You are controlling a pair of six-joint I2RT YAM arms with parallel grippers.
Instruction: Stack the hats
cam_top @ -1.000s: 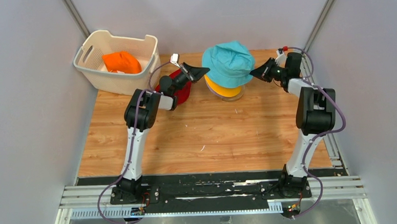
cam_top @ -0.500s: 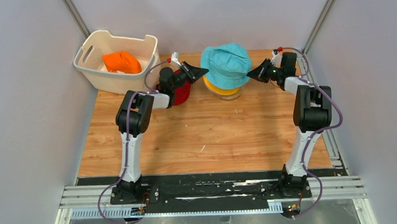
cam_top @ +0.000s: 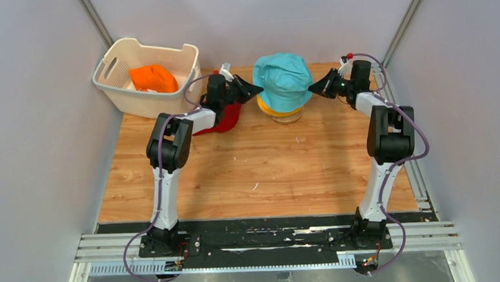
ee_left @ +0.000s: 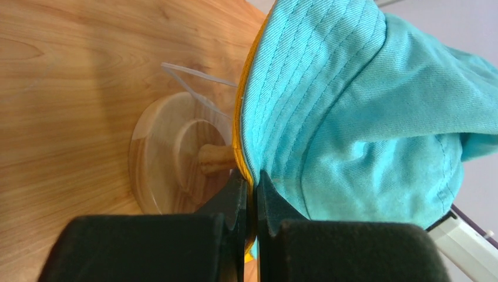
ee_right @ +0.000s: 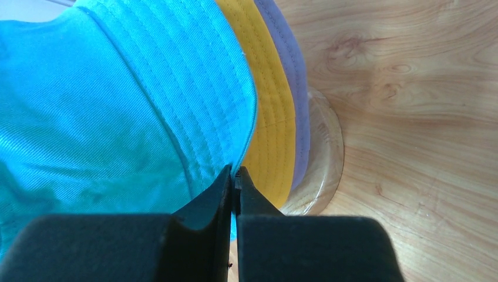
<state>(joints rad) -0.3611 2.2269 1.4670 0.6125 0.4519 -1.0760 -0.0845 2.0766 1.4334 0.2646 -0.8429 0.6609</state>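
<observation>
The teal hat (cam_top: 284,78) sits over the yellow hat (cam_top: 275,108) on the wooden stand (cam_top: 286,119) at the back middle. My left gripper (cam_top: 256,89) is shut on the teal brim's left edge (ee_left: 293,117); a strip of yellow brim (ee_left: 239,135) lies in the pinch too. My right gripper (cam_top: 314,89) is shut on the right edge of the brim (ee_right: 194,100). Under the teal hat the right wrist view shows the yellow hat (ee_right: 270,111) and the lavender hat (ee_right: 295,100). The red hat (cam_top: 228,118) lies on the table under my left arm. The orange hat (cam_top: 154,78) is in the basket.
The white perforated basket (cam_top: 143,105) stands at the back left corner. The stand's round wooden base (ee_left: 170,153) rests on the wooden table (cam_top: 262,172). Grey walls close in the back and both sides.
The left gripper has moved down, with the teal hat still held between both grippers. More of the red hat's brim shows.
</observation>
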